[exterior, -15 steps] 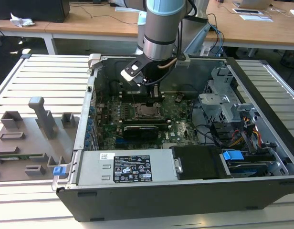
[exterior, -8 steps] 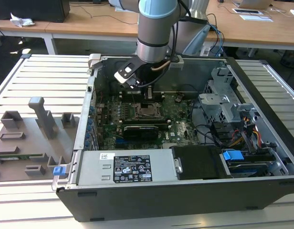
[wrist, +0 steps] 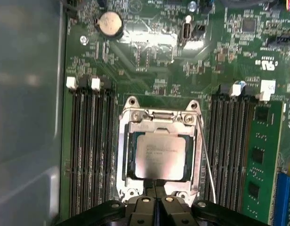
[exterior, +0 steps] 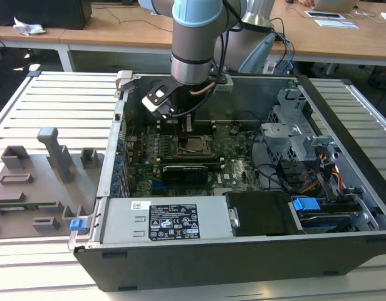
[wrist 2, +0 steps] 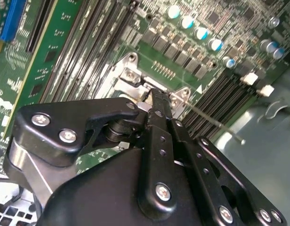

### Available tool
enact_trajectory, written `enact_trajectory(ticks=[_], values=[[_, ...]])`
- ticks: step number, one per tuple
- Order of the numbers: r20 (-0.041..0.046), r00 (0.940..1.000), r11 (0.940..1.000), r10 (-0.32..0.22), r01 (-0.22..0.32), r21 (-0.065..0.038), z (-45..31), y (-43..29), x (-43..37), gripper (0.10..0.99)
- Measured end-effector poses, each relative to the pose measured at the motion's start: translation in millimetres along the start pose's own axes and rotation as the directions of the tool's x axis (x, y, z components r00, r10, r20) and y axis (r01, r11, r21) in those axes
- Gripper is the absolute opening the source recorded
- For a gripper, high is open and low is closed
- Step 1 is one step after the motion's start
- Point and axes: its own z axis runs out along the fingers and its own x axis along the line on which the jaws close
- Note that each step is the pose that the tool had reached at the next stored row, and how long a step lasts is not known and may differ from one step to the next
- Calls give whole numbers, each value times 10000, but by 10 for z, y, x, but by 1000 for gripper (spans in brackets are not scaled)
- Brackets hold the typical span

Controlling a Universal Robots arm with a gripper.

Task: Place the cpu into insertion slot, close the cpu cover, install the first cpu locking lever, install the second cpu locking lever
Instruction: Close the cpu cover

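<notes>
Exterior view: the gripper (exterior: 187, 124) hung inside the open pc case (exterior: 255, 94), just over the insertion slot (exterior: 179, 147), at the slot's edge nearest the case's back wall. The cpu (exterior: 195, 145) lay flat in the slot, on the motherboard (exterior: 237, 164). So the case held the board, and the slot held the chip. A grey parts holder (exterior: 42, 169) sat outside the case, well apart from the slot, on the exterior view's left.

First wrist view: the cpu (wrist: 160, 155) sat square in the slot w/ its silver top showing. The cpu cover (wrist: 124, 160) lay down around it and framed it through its window. The gripper (wrist: 155, 183) was at the middle of one slot edge. Its fingers (wrist: 149, 188) were pressed together w/ nothing seen btwn them. Whether the tips touched the cover or hovered just off it couldn't be told here. A thin wire locking lever (wrist: 207, 162) ran beside the slot, its long axis parallel to the memory slots (wrist: 91, 155). It lay off to the side of the tips, not under them.

Second wrist view: the gripper (wrist 2: 153, 96) had its tips closed, right at the slot's metal frame. The lever (wrist 2: 211, 119) stuck out from a slot corner and away from the tips, over the black memory slots. It prob. wasn't latched yet.
</notes>
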Motion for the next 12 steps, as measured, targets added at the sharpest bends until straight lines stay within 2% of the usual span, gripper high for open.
enact_trajectory(ticks=[3,9,12], values=[[1,10000,10000,0,0,1,32,-33,2,106],[2,10000,10000,0,0,1,63,-34,2,106],[0,10000,10000,-1,1,0,-33,-34,3,106]])
